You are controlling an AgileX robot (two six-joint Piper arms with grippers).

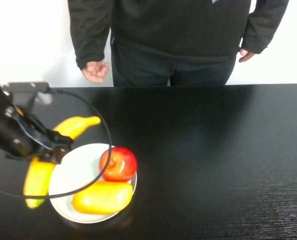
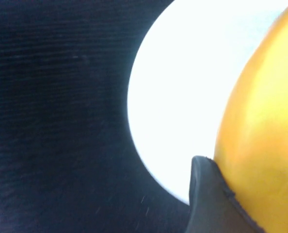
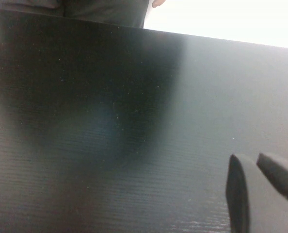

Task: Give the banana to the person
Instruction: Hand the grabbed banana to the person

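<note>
The grasp looks made, and the carry to the person (image 1: 178, 35) is the step in hand. The left gripper (image 1: 56, 145) sits over the left rim of the plate (image 1: 71, 172), its jaws pinching the banana (image 1: 43, 167) about midway along its length. The left wrist view agrees: a dark finger (image 2: 207, 199) lies against yellow skin, with the white plate and black bench (image 1: 213, 150) behind.

The banana is long, slim and curved, smooth yellow with tapered ends. One end points toward the far side of the bench and the other hangs past the plate's near left edge. Whether it is already clear of the plate I cannot tell.

An apple (image 1: 118, 164) and a plump yellow-orange fruit (image 1: 102, 197) stay on the plate, just beside the gripper, and a black cable loops across both the plate and the apple.

The next move, as I judge it, calls for a lift straight up to clear the plate and the cable. After that comes a reach across the bench toward the person's open hand (image 1: 95, 71) (the one on the robot's left, the nearer of the two).

The right gripper (image 3: 260, 187) hangs over bare bench, well apart from the fruit, its jaws nearly pressed together and holding nothing.
</note>
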